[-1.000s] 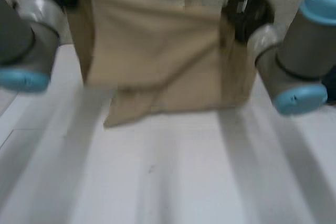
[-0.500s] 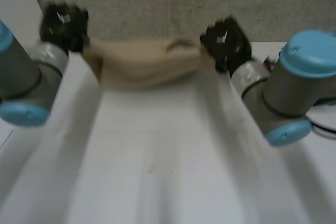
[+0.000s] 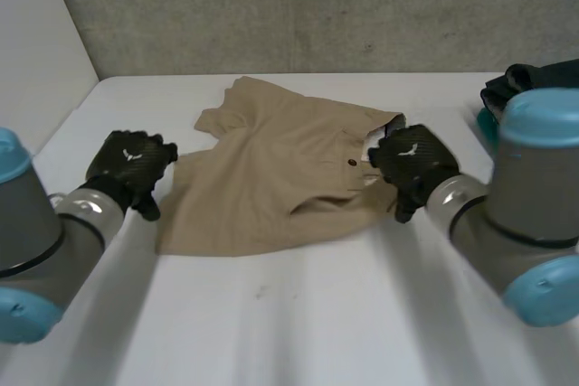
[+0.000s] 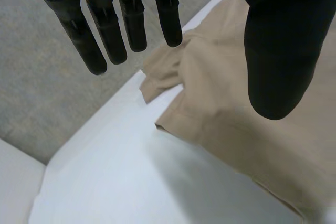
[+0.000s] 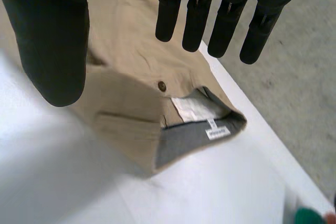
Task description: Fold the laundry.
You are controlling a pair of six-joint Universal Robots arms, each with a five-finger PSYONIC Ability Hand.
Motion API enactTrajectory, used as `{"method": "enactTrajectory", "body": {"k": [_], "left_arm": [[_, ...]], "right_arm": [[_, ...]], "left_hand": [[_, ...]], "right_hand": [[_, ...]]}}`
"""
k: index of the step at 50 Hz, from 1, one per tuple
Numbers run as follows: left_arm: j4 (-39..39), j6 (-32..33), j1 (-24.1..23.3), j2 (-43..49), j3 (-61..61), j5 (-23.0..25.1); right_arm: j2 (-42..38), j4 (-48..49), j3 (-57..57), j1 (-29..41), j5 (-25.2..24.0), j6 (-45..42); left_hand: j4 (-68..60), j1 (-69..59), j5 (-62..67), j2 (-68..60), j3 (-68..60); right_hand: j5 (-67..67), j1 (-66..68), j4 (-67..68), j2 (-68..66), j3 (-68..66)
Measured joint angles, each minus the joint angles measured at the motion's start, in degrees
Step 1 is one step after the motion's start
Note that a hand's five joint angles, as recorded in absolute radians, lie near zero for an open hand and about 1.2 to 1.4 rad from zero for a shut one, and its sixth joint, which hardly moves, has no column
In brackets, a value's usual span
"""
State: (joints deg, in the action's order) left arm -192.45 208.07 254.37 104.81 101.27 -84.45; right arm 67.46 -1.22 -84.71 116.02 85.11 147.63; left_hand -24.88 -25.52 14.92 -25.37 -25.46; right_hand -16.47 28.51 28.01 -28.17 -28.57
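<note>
Head view: tan shorts [image 3: 271, 174] lie spread and rumpled on the white table [image 3: 298, 332], toward its far side, just short of the grey wall [image 3: 298, 6]. Waistband [image 3: 380, 133] end points to the robot's right, legs to its left. Left hand [image 3: 131, 164] sits just beside the shorts' left edge; whether it touches the cloth, cannot tell. Right hand [image 3: 412, 162] is at the waistband end, over the opening, close to a small dark button [image 3: 352, 164]. A dark bundle [image 3: 534, 83] of cloth sits at the table's far right, well apart from the shorts. Left wrist view: left hand [image 4: 281, 40] has its fingers [image 4: 131, 24] straight and spread from the thumb, nothing between them. The shorts [image 4: 236, 124] lie below on the thumb side, one leg hem folded over near the fingertips. Right wrist view: right hand [image 5: 52, 40] likewise has straight fingers [image 5: 197, 19], thumb held wide, holding nothing. The shorts [image 5: 131, 51] lie beneath, the waistband [image 5: 181, 142] gaping to show grey lining, a white label [image 5: 219, 131] and the button [image 5: 162, 85] just below the fingertips.
</note>
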Motion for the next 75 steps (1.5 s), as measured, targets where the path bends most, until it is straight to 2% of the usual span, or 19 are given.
{"method": "enactTrajectory", "body": {"k": [5, 10, 14, 20, 25, 28, 33, 47, 48, 49, 51, 53, 55, 61, 68, 75], "left_arm": [[4.9, -0.9, 0.4, -3.2, 3.5, 1.1], [8.2, -1.0, 0.6, -2.7, 5.3, 2.6], [9.3, -0.5, 1.0, 1.3, 4.6, 3.8], [6.7, 0.8, 1.6, 7.0, 1.4, 4.2], [4.9, 1.8, 2.0, 10.6, -1.5, 4.6], [4.3, 2.5, 2.3, 12.4, -3.3, 4.7], [3.6, 3.7, 2.4, 14.6, -5.4, 4.7], [-1.6, 6.3, 1.8, 18.3, -8.5, 5.7], [-2.0, 6.3, 1.7, 18.5, -8.6, 5.8], [-2.3, 6.3, 1.6, 18.6, -8.6, 5.9], [-3.2, 6.4, 1.5, 18.9, -8.8, 6.0], [-3.8, 6.5, 1.4, 19.0, -8.9, 6.0], [-4.2, 6.6, 1.4, 18.8, -8.9, 5.9], [-4.0, 6.1, 1.3, 15.8, -8.2, 5.3], [-1.9, 4.4, 0.8, 11.5, -7.3, 5.1], [1.1, 2.8, 0.3, 9.1, -7.0, 5.5]], "right_arm": [[1.8, -5.6, 0.1, -2.8, -2.3, 1.3], [0.2, -7.6, 0.1, -4.1, -4.7, -1.6], [-3.8, -5.4, 0.5, -3.9, -5.8, -5.3], [-8.7, 0.7, 1.2, -2.8, -5.7, -6.5], [-12.0, 5.4, 1.7, -1.7, -5.5, -6.8], [-13.6, 7.4, 2.1, -1.2, -5.3, -7.3], [-15.1, 9.1, 2.8, -0.7, -4.6, -8.4], [-15.4, 9.9, 3.5, -0.9, -3.4, -8.5], [-15.3, 9.9, 3.5, -1.0, -3.4, -8.4], [-15.3, 9.8, 3.5, -1.0, -3.4, -8.4], [-15.0, 9.5, 3.5, -1.1, -3.4, -8.2], [-14.5, 8.9, 3.5, -1.3, -3.3, -8.0], [-13.8, 7.9, 3.5, -1.5, -3.4, -7.7], [-11.0, 1.2, 5.2, -2.7, -3.6, -6.4], [-12.0, -8.5, 8.7, -2.6, -3.9, -6.5], [-16.3, -4.5, 10.8, -1.5, -3.6, -6.8]], "left_hand": [[-4.2, -3.4, 4.3, -3.5, -3.4], [-8.2, -7.8, 8.2, -7.4, -7.3], [-6.9, -6.8, 6.6, -6.8, -6.8], [-7.1, -6.9, 6.9, -6.9, -6.9], [-7.3, -7.0, 7.6, -7.0, -6.9], [-7.3, -7.0, 7.6, -7.0, -6.9], [-7.7, -7.0, 7.9, -7.1, -7.0], [-21.2, -21.4, 20.8, -21.0, -20.6], [-29.1, -29.3, 28.6, -28.7, -28.4], [-29.9, -30.1, 29.3, -29.9, -29.6], [-40.2, -39.7, 39.3, -40.0, -39.2], [-43.5, -39.9, 40.9, -42.8, -42.4], [-43.8, -39.9, 40.9, -43.0, -42.6], [-43.8, -39.9, 40.9, -43.0, -42.6], [-43.8, -39.9, 40.9, -43.0, -42.6], [-43.8, -39.9, 40.9, -43.0, -42.6]], "right_hand": [[0.0, 0.0, 0.0, 0.0, 0.0], [-0.6, 0.0, 0.0, 0.0, 0.0], [-2.0, 0.5, 0.6, -0.6, -0.4], [-5.5, 2.1, 3.5, -3.1, -2.9], [-20.8, 19.5, 19.6, -19.9, -19.2], [-34.5, 32.1, 33.1, -33.8, -32.5], [-40.0, 33.8, 40.3, -39.2, -39.2], [-40.1, 33.8, 40.4, -39.2, -39.3], [-40.1, 33.8, 40.4, -39.2, -39.3], [-40.0, 33.7, 40.4, -39.1, -39.2], [-28.6, 24.6, 27.6, -26.7, -26.7], [-18.2, 16.7, 17.2, -16.1, -16.4], [-13.0, 13.0, 12.0, -11.7, -11.6], [-3.6, 3.7, 3.5, -3.2, -2.8], [-3.3, 2.9, 2.7, -2.5, -2.2], [-7.6, 3.5, 5.5, -5.6, -5.3]]}}
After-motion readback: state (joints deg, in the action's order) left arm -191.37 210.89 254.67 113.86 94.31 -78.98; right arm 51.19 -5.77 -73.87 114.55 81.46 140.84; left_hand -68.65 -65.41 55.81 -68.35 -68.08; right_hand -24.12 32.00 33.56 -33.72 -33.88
